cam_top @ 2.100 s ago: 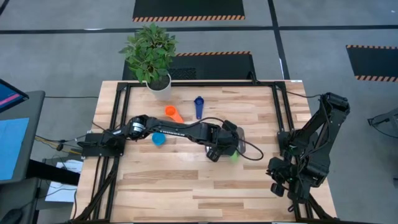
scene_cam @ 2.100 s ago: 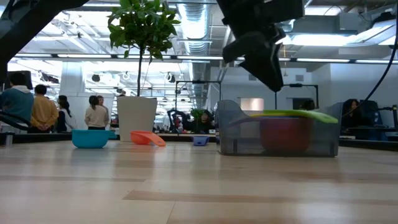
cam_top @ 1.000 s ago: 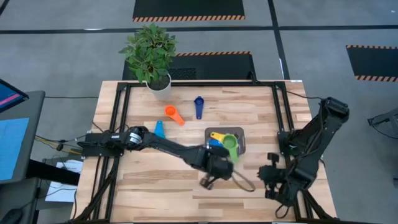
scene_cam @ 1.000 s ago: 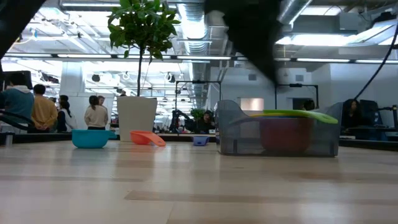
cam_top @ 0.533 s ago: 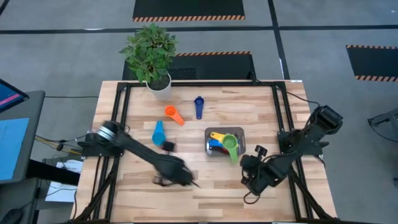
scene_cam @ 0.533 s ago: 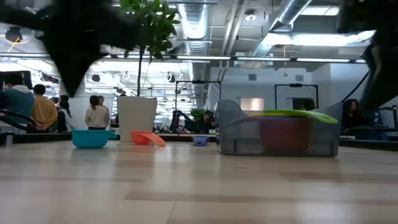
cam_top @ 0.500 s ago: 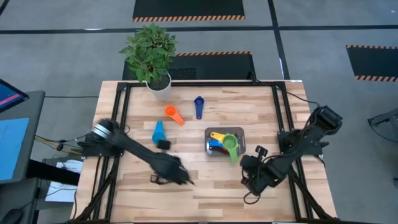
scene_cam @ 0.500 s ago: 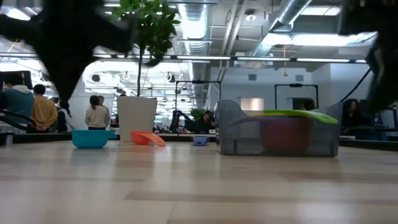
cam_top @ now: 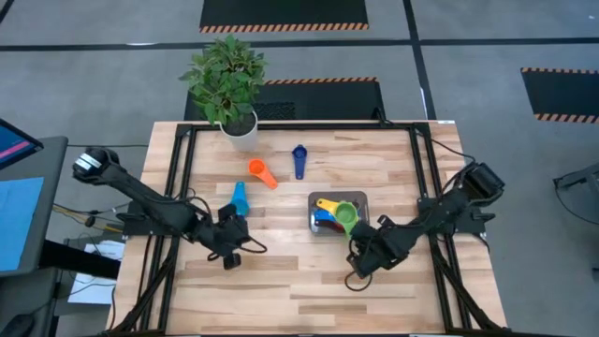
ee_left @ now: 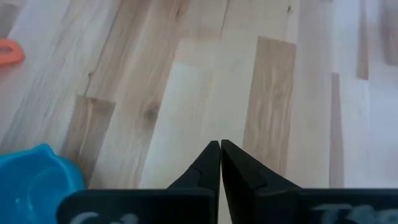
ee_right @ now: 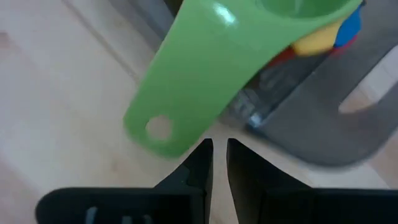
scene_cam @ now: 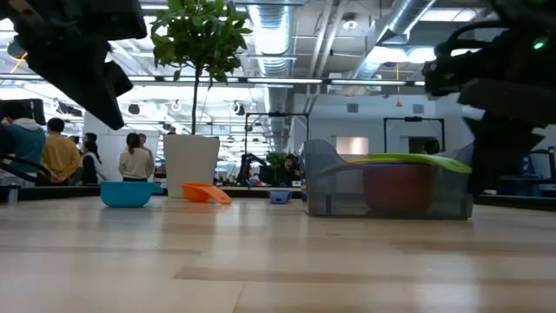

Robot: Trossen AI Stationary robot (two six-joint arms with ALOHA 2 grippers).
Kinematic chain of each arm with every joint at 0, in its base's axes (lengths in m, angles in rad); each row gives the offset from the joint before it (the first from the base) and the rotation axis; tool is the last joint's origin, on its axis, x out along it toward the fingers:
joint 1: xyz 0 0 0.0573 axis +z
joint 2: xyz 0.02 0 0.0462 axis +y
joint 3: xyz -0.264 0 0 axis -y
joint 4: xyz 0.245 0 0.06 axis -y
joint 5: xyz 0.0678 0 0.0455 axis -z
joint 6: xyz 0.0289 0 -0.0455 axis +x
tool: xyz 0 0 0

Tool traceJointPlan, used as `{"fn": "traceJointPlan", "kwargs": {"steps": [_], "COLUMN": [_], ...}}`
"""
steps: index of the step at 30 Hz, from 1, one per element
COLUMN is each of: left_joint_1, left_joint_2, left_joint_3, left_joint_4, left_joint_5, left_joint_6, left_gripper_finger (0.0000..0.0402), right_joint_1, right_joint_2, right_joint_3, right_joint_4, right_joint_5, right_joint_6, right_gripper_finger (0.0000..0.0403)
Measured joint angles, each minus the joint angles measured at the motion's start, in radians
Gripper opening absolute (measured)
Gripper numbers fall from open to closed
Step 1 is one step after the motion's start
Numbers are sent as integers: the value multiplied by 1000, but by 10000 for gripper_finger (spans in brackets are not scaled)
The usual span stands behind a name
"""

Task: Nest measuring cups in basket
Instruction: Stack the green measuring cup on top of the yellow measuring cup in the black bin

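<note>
The high view is evenly and brightly lit from overhead, with only soft, short shadows on the counter (cam_top: 309, 271) beneath the arms and no glare. In the low view, ceiling strip lights in the upper part of the frame backlight the scene, so both arms read as dark, slightly smeared silhouettes at the upper left and upper right, and the near counter surface along the bottom is soft. In the right wrist view the green measuring cup (ee_right: 205, 81) across the centre is strongly out of focus with a small white highlight on its handle, and the left wrist view shows mild softness toward its upper edge.
</note>
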Motion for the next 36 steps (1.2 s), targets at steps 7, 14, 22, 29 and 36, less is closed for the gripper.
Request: {"fn": "traceJointPlan", "kwargs": {"steps": [7,14,22,29,36], "left_joint_1": [-2,-2,-5,-5,-5], "left_joint_2": [29,31,31,31,31], "left_joint_3": [-2,-2,0,0,0], "left_joint_4": [17,54,72,83,87], "left_joint_5": [2,-22,-23,-21,-21], "left_joint_6": [49,53,52,40,40], "left_gripper_finger": [0,0,0,0,0], "right_joint_1": [-76,-160,-129,-129,-195], "right_joint_2": [5,1,1,3,22], "right_joint_3": [3,27,147,165,166], "right_joint_4": [238,428,389,260,271], "right_joint_5": [26,57,54,-102,-125], "right_joint_6": [-162,-360,-506,-530,-682], "right_gripper_finger": [69,69,69,69,69]}}
